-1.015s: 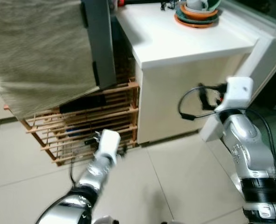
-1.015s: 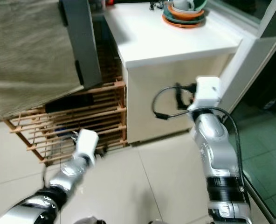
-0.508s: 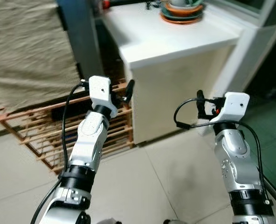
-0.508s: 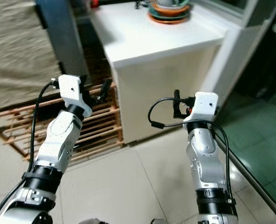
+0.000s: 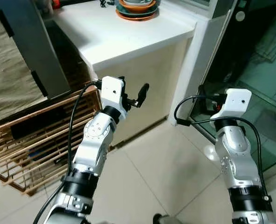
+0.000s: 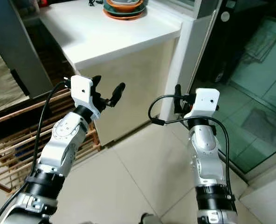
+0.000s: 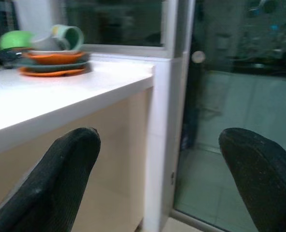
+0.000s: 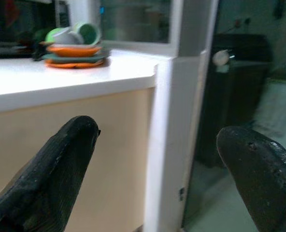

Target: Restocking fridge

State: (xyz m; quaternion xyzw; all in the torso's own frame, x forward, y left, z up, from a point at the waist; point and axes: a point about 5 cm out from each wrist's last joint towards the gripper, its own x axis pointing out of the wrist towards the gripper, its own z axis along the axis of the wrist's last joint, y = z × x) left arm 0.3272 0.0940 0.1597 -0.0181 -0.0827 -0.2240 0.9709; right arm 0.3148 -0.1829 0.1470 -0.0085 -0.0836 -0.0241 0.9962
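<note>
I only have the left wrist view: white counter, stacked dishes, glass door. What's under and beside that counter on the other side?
Observer: A wooden slatted rack stands on the floor on the robot's left of the counter.
Operator: Is the right arm up too?
Observer: Yes, the right gripper is raised in front of the robot, level with the left gripper, open and holding nothing.
Operator: Anything leaning over the rack?
Observer: A tall grey panel rises above the rack, with a beige woven cloth beside it at the frame edge.
Operator: Dishes near the counter edge?
Observer: No, the stacked dishes sit at the far end of the counter, away from the near edge.
</note>
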